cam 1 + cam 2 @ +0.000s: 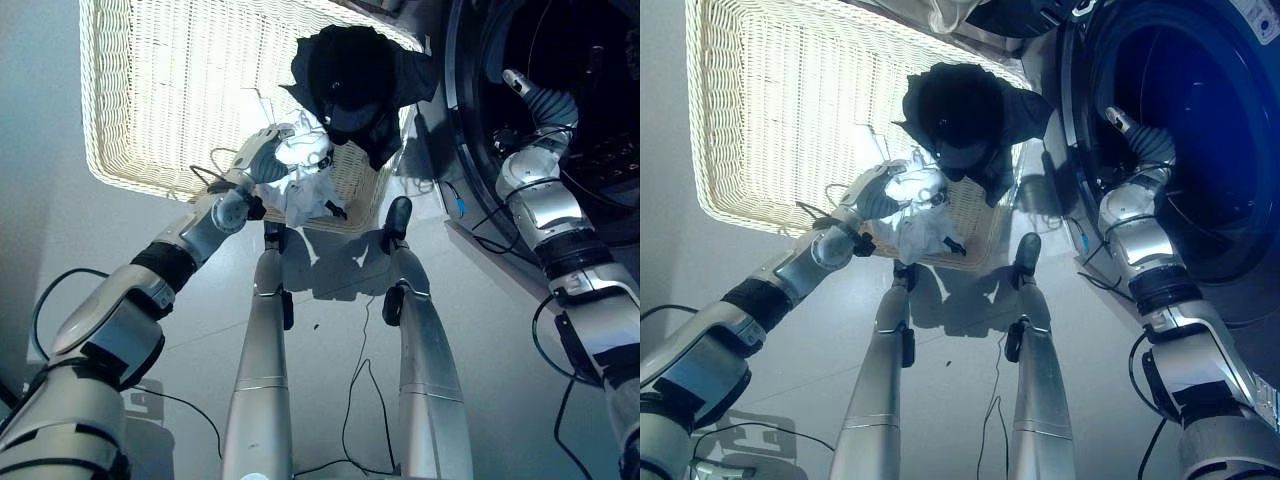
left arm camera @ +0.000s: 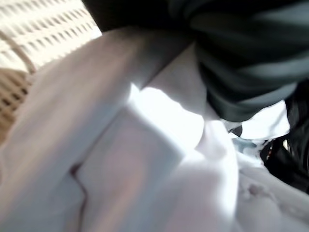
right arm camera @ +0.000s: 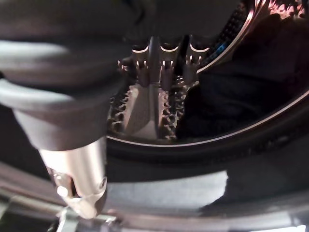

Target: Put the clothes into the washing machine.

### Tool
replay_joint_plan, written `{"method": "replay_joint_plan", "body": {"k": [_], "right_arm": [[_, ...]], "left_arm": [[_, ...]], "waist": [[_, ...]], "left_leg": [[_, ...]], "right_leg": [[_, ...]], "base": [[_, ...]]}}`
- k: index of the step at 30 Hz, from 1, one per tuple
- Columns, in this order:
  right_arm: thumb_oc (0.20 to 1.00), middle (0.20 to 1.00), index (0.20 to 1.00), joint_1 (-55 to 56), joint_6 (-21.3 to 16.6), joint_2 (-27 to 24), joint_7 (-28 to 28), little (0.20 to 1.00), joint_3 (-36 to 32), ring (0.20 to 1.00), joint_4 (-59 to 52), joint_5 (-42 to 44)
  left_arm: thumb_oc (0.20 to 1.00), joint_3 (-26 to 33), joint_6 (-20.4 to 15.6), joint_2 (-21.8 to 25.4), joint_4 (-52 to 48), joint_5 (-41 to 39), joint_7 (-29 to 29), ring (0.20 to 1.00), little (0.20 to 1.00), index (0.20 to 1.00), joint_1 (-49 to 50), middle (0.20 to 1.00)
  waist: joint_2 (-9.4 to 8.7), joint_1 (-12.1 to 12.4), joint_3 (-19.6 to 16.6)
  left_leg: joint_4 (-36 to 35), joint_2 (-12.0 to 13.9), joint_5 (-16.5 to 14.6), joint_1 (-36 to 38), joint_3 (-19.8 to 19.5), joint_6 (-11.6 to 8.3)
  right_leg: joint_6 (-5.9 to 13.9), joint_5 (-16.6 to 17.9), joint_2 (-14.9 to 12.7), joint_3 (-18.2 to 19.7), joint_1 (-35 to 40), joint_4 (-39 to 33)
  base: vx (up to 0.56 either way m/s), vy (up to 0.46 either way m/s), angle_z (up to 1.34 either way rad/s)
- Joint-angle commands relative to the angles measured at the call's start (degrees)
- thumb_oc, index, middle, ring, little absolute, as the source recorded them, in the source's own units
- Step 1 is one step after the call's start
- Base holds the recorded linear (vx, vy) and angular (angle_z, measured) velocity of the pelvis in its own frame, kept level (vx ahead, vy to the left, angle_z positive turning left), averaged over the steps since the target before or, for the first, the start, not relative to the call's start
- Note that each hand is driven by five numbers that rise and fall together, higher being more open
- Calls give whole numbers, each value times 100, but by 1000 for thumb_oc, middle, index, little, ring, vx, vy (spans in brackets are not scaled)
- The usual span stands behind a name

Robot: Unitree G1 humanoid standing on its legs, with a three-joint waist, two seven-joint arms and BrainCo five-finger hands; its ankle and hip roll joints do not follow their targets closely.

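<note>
A white cloth (image 1: 305, 195) hangs over the near corner of the cream wicker basket (image 1: 95, 150). My left hand (image 1: 268, 152) sits on top of that cloth with its fingers curled into it, and the cloth (image 2: 120, 159) shows very close in the left wrist view. A black garment (image 1: 350, 80) lies bunched in the same corner, just beyond the hand. My right arm (image 1: 530, 95) reaches into the washing machine's round opening (image 1: 1200, 130). Inside the perforated drum my right hand (image 3: 164, 63) has its fingers straight and holds nothing.
The basket stands on the grey floor to the left of the washing machine, its right corner close to the machine's front. Something dark (image 3: 241, 92) lies in the drum beyond my right hand. Bare floor (image 1: 60, 230) lies left of the basket.
</note>
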Motion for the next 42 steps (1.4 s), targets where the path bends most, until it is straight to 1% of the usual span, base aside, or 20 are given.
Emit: {"method": "replay_joint_plan", "body": {"k": [1,2,3,4,5,8,12,13,14,18,19,20,24,26,27,28,31,32,36,42], "right_arm": [[1000,1000,1000,574,-476,12,523,1000,-339,1000,-1069,-344],[1000,1000,1000,607,-488,26,598,1000,-358,1000,-1108,-293],[1000,1000,1000,724,-512,93,758,1000,-404,1000,-1263,-278],[1000,1000,1000,1053,-525,307,1206,1000,-488,1000,-1679,-247],[1000,1000,1000,1104,-522,341,1258,1000,-496,1000,-1738,-252],[1000,1000,1000,1537,-554,635,1758,1000,-554,1000,-2203,-146],[1000,1000,1000,1816,-623,834,2017,1000,-552,1000,-2508,-132],[1000,1000,1000,1861,-611,882,2037,1000,-559,1000,-2593,-148],[1000,1000,1000,1984,-635,992,2184,1000,-564,1000,-2782,-156],[1000,1000,1000,2126,-654,1175,2486,1000,-511,1000,-3072,-289],[1000,1000,1000,2182,-581,1220,2787,1000,-456,1000,-3290,-222],[1000,1000,1000,2186,-569,1222,2812,1000,-452,1000,-3306,-213],[1000,1000,1000,2178,-252,1181,3746,1000,-262,1000,-3665,107],[1000,1000,1000,2157,-150,1121,4070,1000,-166,1000,-3811,326],[1000,1000,1000,2157,-150,1121,4070,1000,-166,1000,-3811,326],[1000,1000,1000,2138,-81,1088,4258,1000,-81,1000,-3917,465],[1000,1000,1000,2128,-71,1060,4391,1000,32,1000,-4061,507],[1000,1000,1000,2080,-35,1062,4522,1000,113,1000,-4168,746],[1000,1000,1000,1915,-29,1116,4692,1000,273,1000,-4225,958],[1000,1000,1000,1635,381,1248,4908,1000,599,1000,-4326,963]], "left_arm": [[200,867,-888,-409,-411,-927,295,200,200,200,735,200],[200,898,-964,-415,-429,-985,322,200,200,200,758,200],[200,1061,-1060,-477,-530,-1066,326,200,200,200,838,200],[200,1475,-1381,-628,-801,-1234,347,200,200,200,1046,200],[200,1528,-1425,-646,-846,-1262,337,200,200,200,1076,200],[200,1983,-1855,-853,-1390,-1405,322,200,200,200,1375,200],[200,2323,-2214,-1037,-1891,-1564,173,200,200,200,1577,200],[200,2383,-2253,-1081,-2028,-1603,115,200,200,200,1627,200],[200,2513,-2384,-1194,-2355,-1597,-3,200,200,200,1724,200],[200,2581,-2368,-1318,-2816,-1495,-151,200,200,200,1800,200],[200,2587,-2308,-1356,-3099,-1276,-175,200,200,200,1811,200],[200,2585,-2295,-1357,-3126,-1273,-178,200,200,200,1813,200],[200,2580,-2151,-1391,-3591,-1151,-518,200,200,200,1800,200],[200,2538,-2090,-1353,-3753,-1154,-666,200,200,200,1788,200],[200,2538,-2090,-1353,-3753,-1154,-666,200,200,200,1788,200],[200,2492,-2045,-1322,-3878,-1227,-781,200,200,200,1784,200],[200,2463,-2014,-1332,-4036,-1220,-898,200,200,200,1822,200],[200,2405,-2024,-1339,-4128,-1255,-1017,200,200,200,1821,200],[200,2303,-2009,-1364,-4257,-1244,-1085,200,200,200,1731,200],[200,2173,-1975,-1414,-4375,-1094,-999,200,200,200,1590,200]], "waist": [[489,-240,-100],[487,-241,-100],[485,-239,-100],[472,-237,-100],[471,-237,-100],[457,-224,-100],[439,-213,-100],[440,-212,-100],[436,-208,-100],[428,-215,-100],[421,-208,-100],[421,-209,-100],[401,-184,-100],[397,-175,-100],[397,-175,-100],[397,-164,-100],[395,-147,-100],[388,-141,-100],[394,-115,-100],[422,-62,-100]], "left_leg": [[78,-523,-240,6,63,447],[75,-523,-240,11,63,447],[74,-524,-233,10,63,448],[57,-528,-218,24,66,455],[56,-531,-214,25,64,457],[49,-555,-179,22,41,472],[50,-570,-165,36,39,496],[50,-576,-161,45,39,500],[59,-584,-146,47,45,511],[40,-598,-118,54,34,530],[36,-604,-104,49,35,543],[36,-605,-102,48,35,544],[38,-626,-73,47,11,561],[53,-634,-66,39,-2,559],[53,-634,-66,39,-2,559],[48,-646,-52,44,-13,565],[37,-654,-35,51,-22,568],[60,-665,-33,41,-33,571],[74,-686,-21,22,-52,576],[96,-719,14,-6,-73,570]], "right_leg": [[458,-28,309,-427,167,33],[458,-30,308,-427,170,35],[454,-32,308,-427,162,48],[444,-54,298,-438,167,75],[441,-56,298,-438,166,80],[414,-57,303,-446,161,113],[393,-70,307,-463,167,158],[392,-67,305,-468,176,160],[387,-61,300,-483,184,174],[385,-42,306,-481,190,180],[385,-37,299,-492,187,188],[385,-35,299,-493,187,188],[387,-13,276,-532,201,184],[385,-9,267,-547,192,200],[385,-9,267,-547,192,200],[382,3,263,-562,198,195],[381,10,263,-578,212,182],[381,16,263,-587,212,182],[377,32,256,-608,207,158],[355,36,260,-621,185,172]], "base": [[0,0,0],[0,0,0],[0,0,0],[0,0,0],[0,0,0],[0,0,0],[0,0,0],[0,0,0],[0,0,0],[0,0,0],[0,0,0],[0,0,0],[0,0,0],[2,-16,0],[5,-30,3],[-1,-26,4],[-2,-20,2],[-1,-33,0],[0,0,0],[0,0,0]]}}
